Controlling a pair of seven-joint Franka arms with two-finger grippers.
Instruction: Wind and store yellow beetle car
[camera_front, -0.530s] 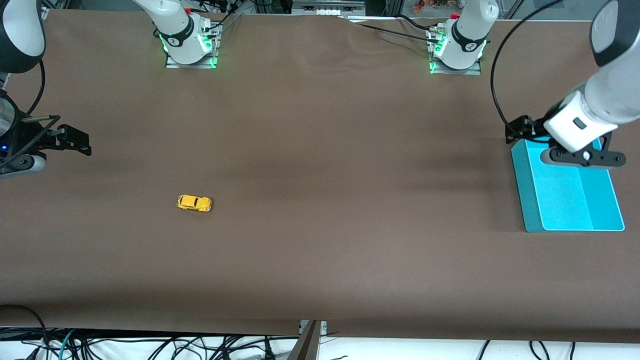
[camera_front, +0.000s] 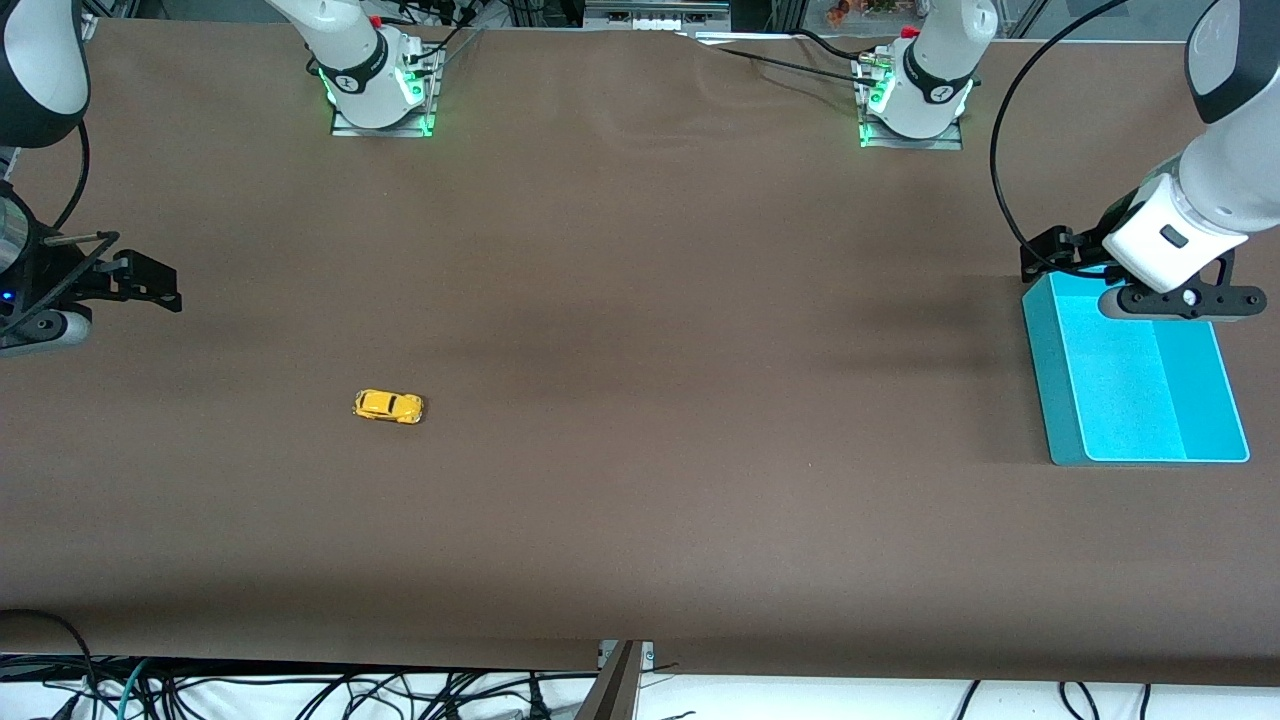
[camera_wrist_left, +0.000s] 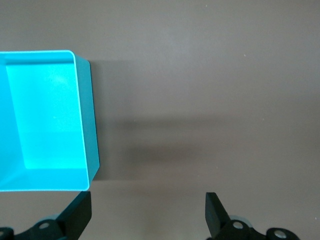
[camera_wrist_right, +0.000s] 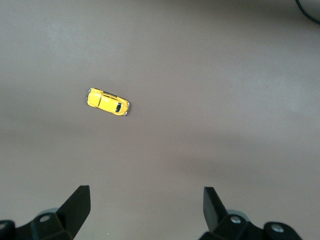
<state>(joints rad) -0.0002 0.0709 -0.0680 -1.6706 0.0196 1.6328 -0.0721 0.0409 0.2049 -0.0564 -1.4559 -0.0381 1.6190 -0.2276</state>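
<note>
1. Since the earlier frame the left gripper (camera_front: 1050, 258) has been drawn back toward the robots' bases; it is now held over the farther edge of the bright turquoise rectangular plastic bin (camera_front: 1043, 380) rather than over its inside, so more of the bin's floor is uncovered.
2. The right gripper (camera_front: 150, 283) and the small glossy yellow beetle car (camera_front: 388, 405) are seen where they were half a second ago.
3. No brand, label or readable writing can be made out on the car, the bin or the arms.
4. The yellow beetle car, rounded in body with dark windows and small dark wheels, is set on its wheels on the bare counter (camera_front: 640, 400), toward the right arm's end and well apart from the bin.
5. The counter is covered by a matte brown sheet with faint creases near the bases.
6. The bin has smooth walls, rounded corners and a finely speckled floor, and it is placed at the left arm's end of the counter.
7. In the left wrist view the left gripper (camera_wrist_left: 149, 216) is shown spread wide, nothing between its black fingers (camera_wrist_left: 216, 214).
8. In the right wrist view the right gripper (camera_wrist_right: 146, 206) is likewise spread wide and holds nothing, the car (camera_wrist_right: 107, 101) lying apart from it on the counter.
</note>
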